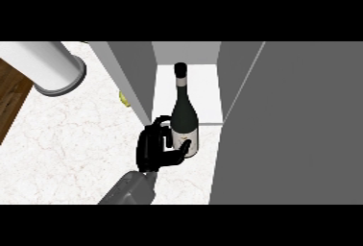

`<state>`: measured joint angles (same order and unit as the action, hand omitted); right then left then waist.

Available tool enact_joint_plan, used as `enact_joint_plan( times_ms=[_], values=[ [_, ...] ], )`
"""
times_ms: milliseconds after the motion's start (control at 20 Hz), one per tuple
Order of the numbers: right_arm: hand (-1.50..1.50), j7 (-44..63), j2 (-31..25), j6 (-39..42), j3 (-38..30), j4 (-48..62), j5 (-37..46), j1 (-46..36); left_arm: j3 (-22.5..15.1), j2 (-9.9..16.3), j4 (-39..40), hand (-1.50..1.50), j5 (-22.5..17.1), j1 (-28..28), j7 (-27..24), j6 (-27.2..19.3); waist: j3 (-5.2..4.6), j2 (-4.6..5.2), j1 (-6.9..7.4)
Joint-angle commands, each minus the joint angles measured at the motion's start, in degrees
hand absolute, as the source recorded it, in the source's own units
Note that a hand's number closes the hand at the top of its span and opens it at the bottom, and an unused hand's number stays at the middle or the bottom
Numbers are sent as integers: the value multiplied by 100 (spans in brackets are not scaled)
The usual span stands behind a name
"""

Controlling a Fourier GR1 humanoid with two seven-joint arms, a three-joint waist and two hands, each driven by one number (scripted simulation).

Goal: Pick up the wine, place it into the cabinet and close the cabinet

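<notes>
Wine bottle [185, 108] upright at cabinet [241, 91] opening, base just short of shelf's front edge, pinched low by left robot hand [157, 144] with curled fingers; best slid straight inward, kept vertical, clear of both side walls, before releasing

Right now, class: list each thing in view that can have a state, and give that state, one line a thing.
wine bottle: upright, capped, held at the cabinet's opening
cabinet: open
cabinet door: swung open
hand: fingers curled round the bottle's lower part
</notes>
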<state>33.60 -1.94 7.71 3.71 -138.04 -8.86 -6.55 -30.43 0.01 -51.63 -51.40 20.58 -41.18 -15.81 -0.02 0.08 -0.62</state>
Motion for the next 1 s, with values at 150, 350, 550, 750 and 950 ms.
enact_joint_plan(
  times_ms=[150, 350, 550, 750, 950],
  values=[
    [-150, -365, 140, 33, 344, 188, 305, 76, 8, -1, 749, 150, -568, 814, -152, 58, -1, 3, -6],
    [-150, 119, -105, 69, -143, -268, -346, 149, 353, -1, 913, 150, -409, 1267, 310, -103, 1, -5, 9],
    [-150, -773, -4, 492, -70, -45, -283, 821, 368, -1, 1768, 150, -1104, 1939, 40, -8, 1, 24, -116],
    [-150, -657, -100, 361, -211, 229, -220, 245, 745, -1, 2355, 150, -942, 2262, -11, 423, 0, 21, -46],
    [-150, -492, -140, 281, -369, 297, -347, 185, 627, -1, 2376, 150, -1284, 2792, 108, -9, 0, 24, -71]
  ],
)
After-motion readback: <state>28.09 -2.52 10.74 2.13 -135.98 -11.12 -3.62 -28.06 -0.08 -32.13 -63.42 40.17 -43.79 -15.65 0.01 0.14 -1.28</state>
